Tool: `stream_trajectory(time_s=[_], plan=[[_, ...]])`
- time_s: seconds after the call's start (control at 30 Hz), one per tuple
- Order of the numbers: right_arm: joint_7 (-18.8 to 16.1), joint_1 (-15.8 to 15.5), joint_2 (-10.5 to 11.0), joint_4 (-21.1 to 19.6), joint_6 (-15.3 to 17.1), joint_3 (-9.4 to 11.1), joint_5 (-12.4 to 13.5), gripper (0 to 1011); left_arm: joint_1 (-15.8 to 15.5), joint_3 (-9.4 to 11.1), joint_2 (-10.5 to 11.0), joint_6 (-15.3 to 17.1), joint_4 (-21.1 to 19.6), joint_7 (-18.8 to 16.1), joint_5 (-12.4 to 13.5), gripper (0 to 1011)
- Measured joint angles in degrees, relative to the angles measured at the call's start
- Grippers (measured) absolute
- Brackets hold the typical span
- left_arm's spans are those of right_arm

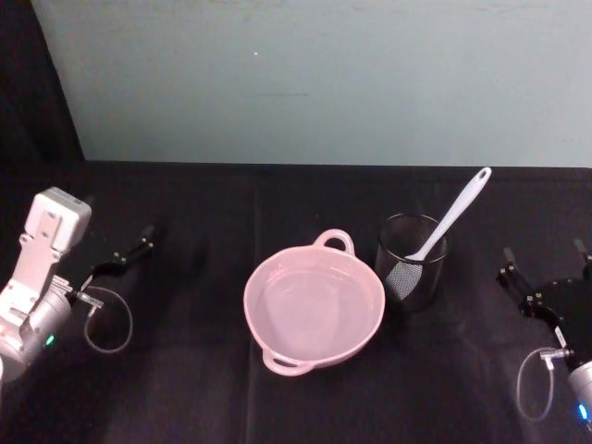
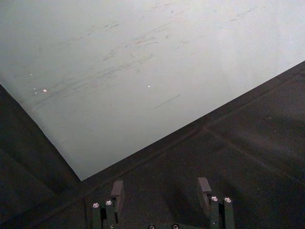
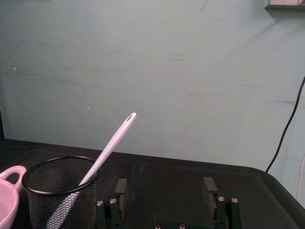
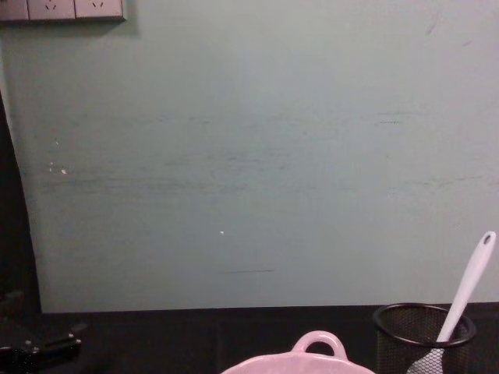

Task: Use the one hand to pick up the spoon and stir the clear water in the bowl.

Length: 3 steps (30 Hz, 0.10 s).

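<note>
A pale pink bowl (image 1: 314,310) with clear water sits at the table's middle, its loop handle (image 4: 318,344) toward the wall. Just right of it stands a black wire-mesh cup (image 1: 412,261) holding the white spoon (image 1: 453,215), head down, handle leaning up and to the right. My right gripper (image 1: 546,275) rests open at the table's right edge, well clear of the cup. From the right wrist the spoon (image 3: 110,146) and cup (image 3: 60,199) lie off to one side of the open fingers (image 3: 121,191). My left gripper (image 1: 134,250) is parked open at the far left.
A black cloth (image 1: 194,213) covers the table, with a pale green wall (image 1: 314,74) close behind. Loose cable loops hang at each wrist (image 1: 109,319). Wall sockets (image 4: 62,8) sit high on the wall.
</note>
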<state>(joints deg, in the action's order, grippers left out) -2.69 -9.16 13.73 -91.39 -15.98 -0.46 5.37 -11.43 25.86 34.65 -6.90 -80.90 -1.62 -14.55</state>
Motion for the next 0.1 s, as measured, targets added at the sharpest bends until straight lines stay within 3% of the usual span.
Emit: stream_trajectory(time_s=[0.1], plan=[[0.0,0.0,0.0,0.0,0.0,0.0,0.0,1003,0.0,0.0,0.0,0.0,0.0,0.0,0.0,1005]])
